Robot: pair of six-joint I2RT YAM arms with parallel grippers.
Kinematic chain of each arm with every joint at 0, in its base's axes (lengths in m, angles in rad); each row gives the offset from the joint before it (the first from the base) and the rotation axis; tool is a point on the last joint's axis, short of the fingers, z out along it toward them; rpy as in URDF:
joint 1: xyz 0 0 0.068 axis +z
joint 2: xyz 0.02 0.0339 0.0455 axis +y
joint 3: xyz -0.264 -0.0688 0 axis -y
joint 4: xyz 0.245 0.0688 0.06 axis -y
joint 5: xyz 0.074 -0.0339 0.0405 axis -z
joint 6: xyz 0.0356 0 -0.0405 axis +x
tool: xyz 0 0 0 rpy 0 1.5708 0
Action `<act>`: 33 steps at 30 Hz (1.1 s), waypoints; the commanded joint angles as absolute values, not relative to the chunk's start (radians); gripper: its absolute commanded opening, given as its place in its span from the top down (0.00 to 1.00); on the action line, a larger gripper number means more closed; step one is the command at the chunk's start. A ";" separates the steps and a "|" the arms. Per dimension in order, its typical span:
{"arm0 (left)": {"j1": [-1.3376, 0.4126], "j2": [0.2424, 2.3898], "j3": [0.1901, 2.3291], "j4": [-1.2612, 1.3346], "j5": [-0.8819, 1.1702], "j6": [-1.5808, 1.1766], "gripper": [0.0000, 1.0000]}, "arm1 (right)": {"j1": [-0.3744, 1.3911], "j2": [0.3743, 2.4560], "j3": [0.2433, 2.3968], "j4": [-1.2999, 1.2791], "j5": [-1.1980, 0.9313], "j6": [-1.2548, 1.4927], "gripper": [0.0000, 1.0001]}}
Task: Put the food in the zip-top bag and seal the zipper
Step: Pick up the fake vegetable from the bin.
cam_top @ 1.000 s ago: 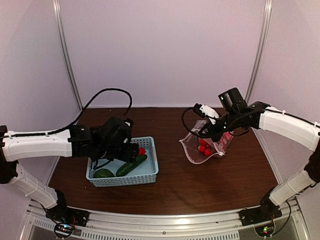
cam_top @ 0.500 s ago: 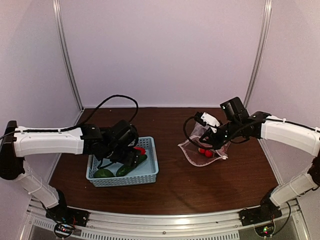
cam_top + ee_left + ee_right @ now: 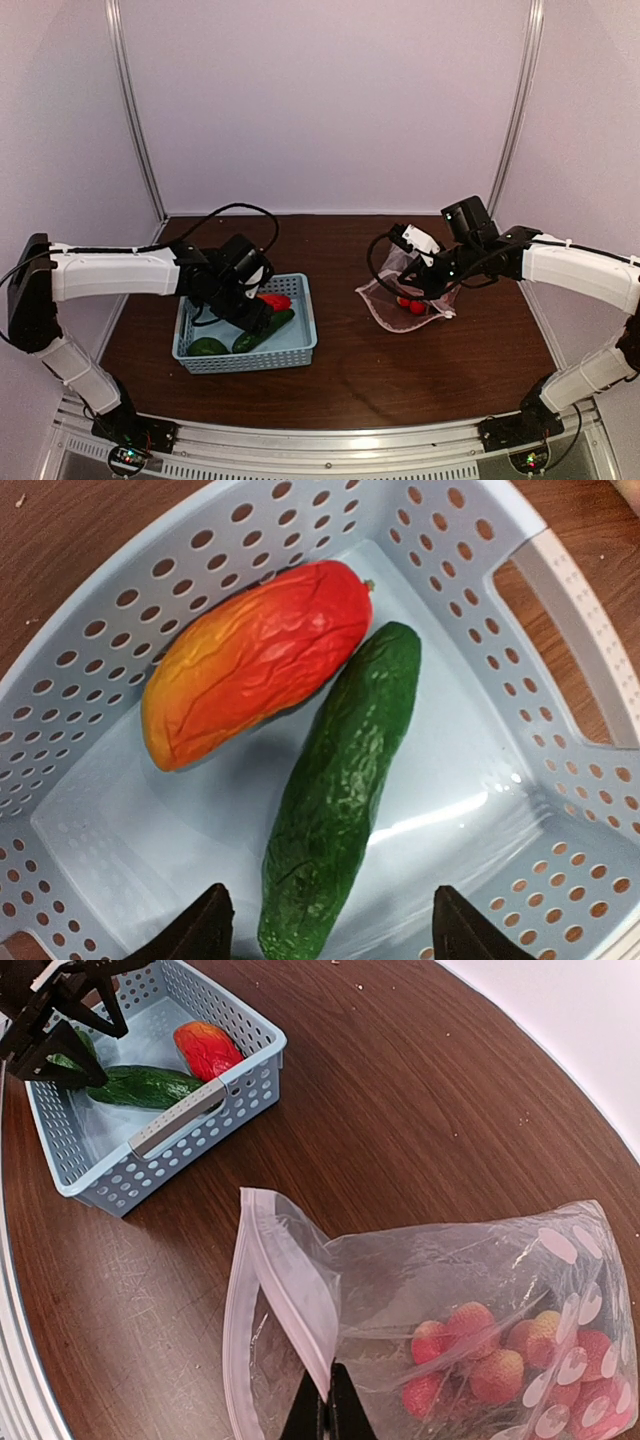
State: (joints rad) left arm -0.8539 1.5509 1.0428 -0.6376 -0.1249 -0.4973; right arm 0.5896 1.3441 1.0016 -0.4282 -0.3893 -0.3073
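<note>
A red-orange pepper (image 3: 255, 660) and a green cucumber (image 3: 340, 790) lie side by side in the light-blue basket (image 3: 100, 705). My left gripper (image 3: 335, 930) hangs open just over them, and the cucumber's near end sits between its fingertips. A small dark green piece (image 3: 207, 347) lies in the basket's near left corner. The zip-top bag (image 3: 470, 1260) rests on the table with red lychees (image 3: 480, 1355) inside. Its mouth gapes toward the basket. My right gripper (image 3: 325, 1415) is shut on the upper lip of the zipper (image 3: 290, 1290).
The basket (image 3: 300, 345) stands left of centre on the brown table (image 3: 400, 380), with the bag (image 3: 415, 305) to its right. Bare wood lies between them. White walls and two metal posts close the back.
My left gripper has come lower into the basket, toward the cucumber and pepper. My right gripper lowered the bag's mouth a little and then stayed still.
</note>
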 commanded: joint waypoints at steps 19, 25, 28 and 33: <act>-0.820 1.832 1.267 -0.773 -0.100 -0.208 0.46 | 0.596 1.312 0.980 -0.415 -0.394 -0.299 1.00; -0.821 1.879 1.321 -0.770 -0.097 -0.187 0.54 | 0.596 1.310 0.985 -0.422 -0.398 -0.295 1.00; -0.821 1.894 1.328 -0.769 -0.084 -0.174 0.59 | 0.596 1.313 0.988 -0.426 -0.391 -0.296 1.00; -0.821 1.897 1.334 -0.777 -0.082 -0.179 0.70 | 0.595 1.316 0.989 -0.431 -0.384 -0.296 1.00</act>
State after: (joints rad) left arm -0.8196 1.8812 1.3052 -0.7689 -0.0902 -0.1917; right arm 0.5896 1.3239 0.9897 -0.4221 -0.3893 -0.3073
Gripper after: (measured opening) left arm 0.333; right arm 0.006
